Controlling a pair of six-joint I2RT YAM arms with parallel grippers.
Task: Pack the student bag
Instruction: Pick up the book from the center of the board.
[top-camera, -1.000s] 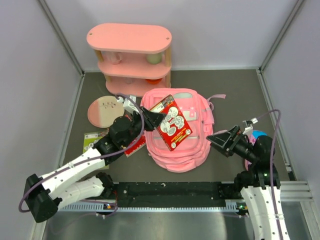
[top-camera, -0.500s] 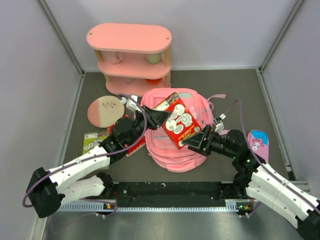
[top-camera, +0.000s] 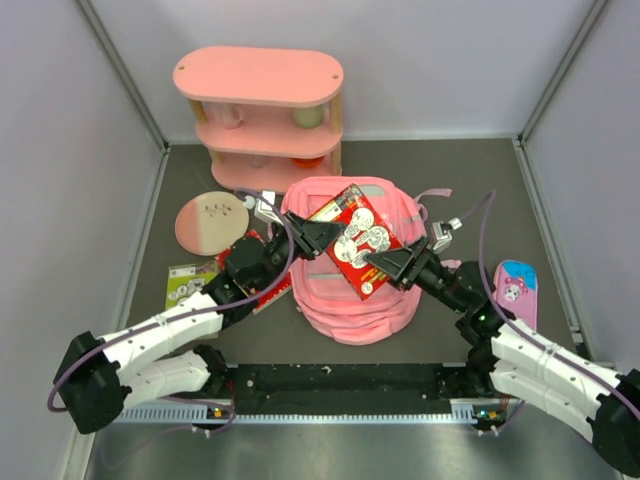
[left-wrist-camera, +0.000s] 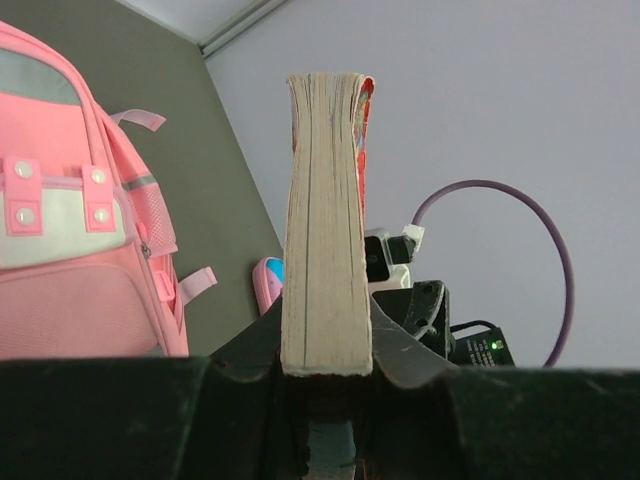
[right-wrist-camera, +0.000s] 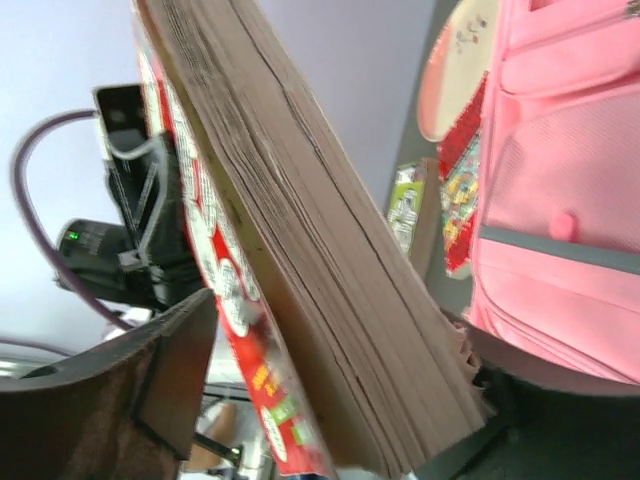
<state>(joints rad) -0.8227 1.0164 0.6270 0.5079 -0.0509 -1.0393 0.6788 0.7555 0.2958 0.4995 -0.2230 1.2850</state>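
The pink student bag (top-camera: 352, 303) lies flat in the middle of the table, front pockets up. It also shows in the left wrist view (left-wrist-camera: 70, 250) and the right wrist view (right-wrist-camera: 570, 200). My left gripper (top-camera: 312, 232) is shut on a thick red book (top-camera: 360, 240) and holds it tilted above the bag. In the left wrist view the book (left-wrist-camera: 325, 220) stands edge-on between the jaws of that gripper (left-wrist-camera: 325, 372). My right gripper (top-camera: 386, 265) is open around the book's lower right corner. In the right wrist view the book (right-wrist-camera: 330, 290) sits between the jaws of that gripper (right-wrist-camera: 340, 420), with a gap on the cover side.
A pink three-tier shelf (top-camera: 260, 115) stands at the back. A round pink and beige disc (top-camera: 208, 222) lies left of the bag. A green booklet (top-camera: 185, 280) and a red booklet (top-camera: 268, 290) lie under my left arm. A small pink pencil case (top-camera: 515, 285) lies at the right.
My right arm has swung in from the right side to the book and put its open jaws round the lower corner. My left gripper has kept the book, turning it slightly.
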